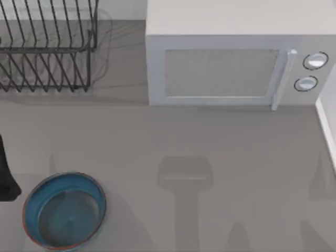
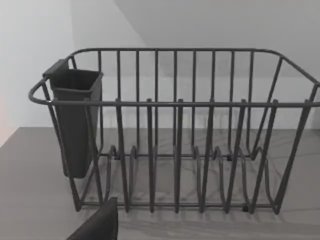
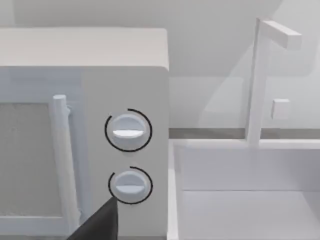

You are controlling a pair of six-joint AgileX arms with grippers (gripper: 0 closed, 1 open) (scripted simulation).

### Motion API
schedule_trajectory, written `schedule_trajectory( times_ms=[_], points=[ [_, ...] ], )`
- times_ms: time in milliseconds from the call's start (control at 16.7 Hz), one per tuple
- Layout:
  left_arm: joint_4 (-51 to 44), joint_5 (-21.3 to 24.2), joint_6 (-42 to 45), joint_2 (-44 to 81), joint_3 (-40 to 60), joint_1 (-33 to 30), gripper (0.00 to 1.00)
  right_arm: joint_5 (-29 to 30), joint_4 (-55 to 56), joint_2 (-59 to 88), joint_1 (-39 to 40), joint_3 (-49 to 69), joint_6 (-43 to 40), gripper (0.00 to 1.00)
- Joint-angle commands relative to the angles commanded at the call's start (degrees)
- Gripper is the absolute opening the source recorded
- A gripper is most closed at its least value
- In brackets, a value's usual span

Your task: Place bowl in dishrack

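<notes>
The tabletop carries a white microwave at the back, with the wire dishrack to its left in the far left corner. The blue bowl sits upright near the front left edge, well apart from the rack. Nothing is grasped yet, so the approach looks to be the step in hand. The left pincer hovers just beside the bowl; whether its fingers stand apart cannot be told. Next it must reach the rim.

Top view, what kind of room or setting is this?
Most likely a kitchen counter, in a rendered scene: a wire dishrack stands at the back left, a white microwave beside it, and a blue bowl sits at the front left.
</notes>
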Motion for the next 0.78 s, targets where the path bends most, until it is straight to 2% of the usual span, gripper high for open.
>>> schedule_trajectory(
  times_ms=[180, 360, 540, 780],
  points=[
    [-0.6, 0.0, -0.4, 0.6, 0.6, -0.4, 1.0, 0.0, 0.0, 0.0, 0.0, 0.0, 0.0, 1.0],
    [-5.5, 0.1, -3.2, 6.1, 5.7, -3.3, 1.0, 0.0, 0.0, 0.0, 0.0, 0.0, 0.0, 1.0],
    [-14.1, 0.1, -7.9, 16.7, 14.7, -8.1, 1.0, 0.0, 0.0, 0.0, 0.0, 0.0, 0.0, 1.0],
    [-28.9, 0.0, -15.7, 37.9, 29.4, -16.1, 1.0, 0.0, 0.0, 0.0, 0.0, 0.0, 0.0, 1.0]
  ],
)
